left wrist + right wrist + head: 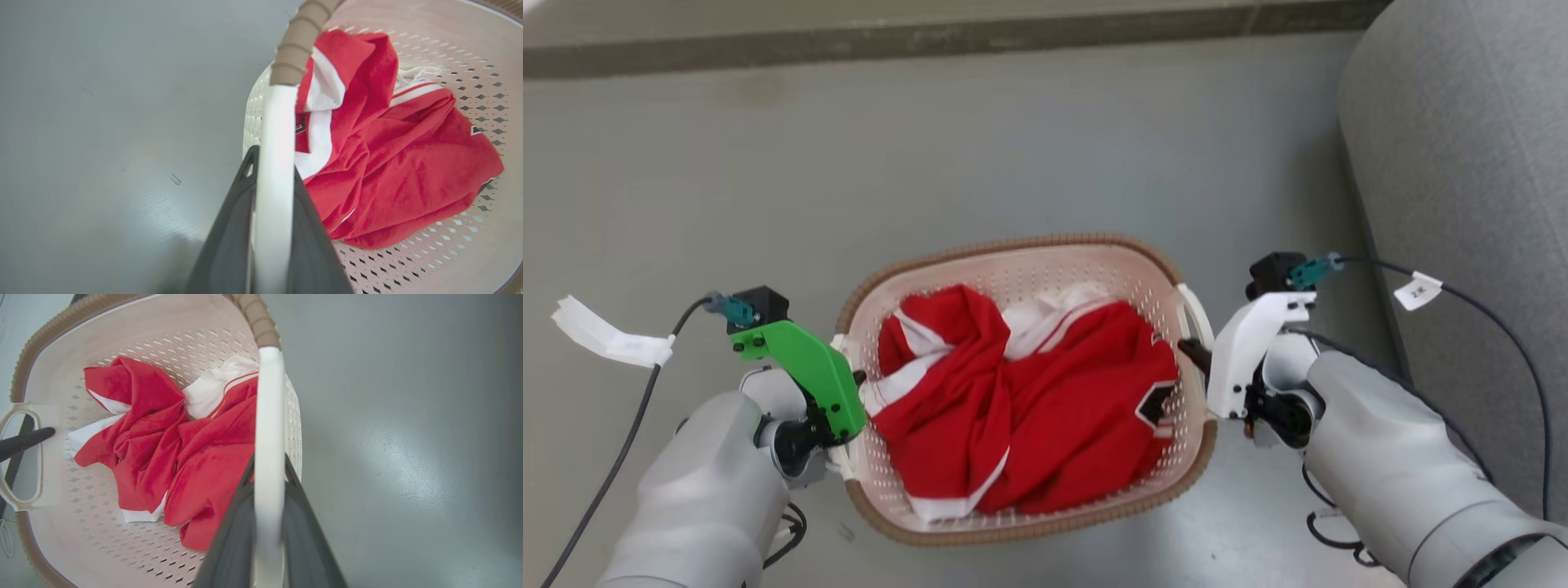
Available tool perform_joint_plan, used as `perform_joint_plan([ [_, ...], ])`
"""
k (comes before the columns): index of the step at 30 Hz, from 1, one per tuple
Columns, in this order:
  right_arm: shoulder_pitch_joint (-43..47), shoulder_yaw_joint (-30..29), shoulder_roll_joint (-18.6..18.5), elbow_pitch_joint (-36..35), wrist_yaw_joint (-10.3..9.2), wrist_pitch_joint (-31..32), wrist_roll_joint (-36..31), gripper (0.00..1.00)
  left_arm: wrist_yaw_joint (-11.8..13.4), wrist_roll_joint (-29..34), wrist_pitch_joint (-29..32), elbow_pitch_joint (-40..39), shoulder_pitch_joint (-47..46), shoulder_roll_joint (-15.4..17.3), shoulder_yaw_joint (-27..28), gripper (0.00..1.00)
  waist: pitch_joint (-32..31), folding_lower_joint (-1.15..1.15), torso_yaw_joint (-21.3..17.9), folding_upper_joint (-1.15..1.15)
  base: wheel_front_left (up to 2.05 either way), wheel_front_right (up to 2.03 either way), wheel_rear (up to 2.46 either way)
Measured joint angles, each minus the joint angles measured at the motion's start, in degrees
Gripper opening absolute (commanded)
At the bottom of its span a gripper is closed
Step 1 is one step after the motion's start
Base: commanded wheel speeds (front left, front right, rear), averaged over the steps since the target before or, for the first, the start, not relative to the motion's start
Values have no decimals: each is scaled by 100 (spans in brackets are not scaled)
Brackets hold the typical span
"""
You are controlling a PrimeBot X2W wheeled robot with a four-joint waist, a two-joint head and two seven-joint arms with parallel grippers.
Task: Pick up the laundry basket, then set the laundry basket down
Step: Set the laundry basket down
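Between the robot's two arms, over the grey floor (1013, 147), is the laundry basket (1045, 242), its brown rim uppermost; whether its base touches the floor cannot be told; a crumpled red-and-white garment (1029, 408) lies inside, covering most of the perforated bottom; the left gripper (856, 378), below a green bracket (809, 367), is at the basket's white left handle (840, 347); in the left wrist view its two dark fingers (229, 237) press on either side of that handle's bar, drawn narrow and gripping it; the right gripper (1186, 349), below a white bracket (1241, 351), meets the right handle (1196, 312); in the right wrist view its fingers (304, 539) clamp the white bar likewise, one on the garment's side and one on the floor's side; across the basket in that view, a dark finger (28, 440) of the left gripper pokes through the far handle's opening; a grey upholstered piece of furniture (1462, 163) stands at the robot's right, apart from the basket; dark cables (1503, 327) with white tags trail from both wrists.
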Motion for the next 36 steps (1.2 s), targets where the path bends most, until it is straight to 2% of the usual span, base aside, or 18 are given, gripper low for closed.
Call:
perform_joint_plan([
  [24,-785,133,-90,21,-51,-1354,-545,0,-16,479,-1322,-81,-814,-14,-79,0,1880,1,30,0,0,0,0],
  [36,-1083,157,-70,189,-127,-1679,-669,0,-44,622,-1773,56,-1144,-62,-96,0,2641,1,76,0,0,0,0],
])
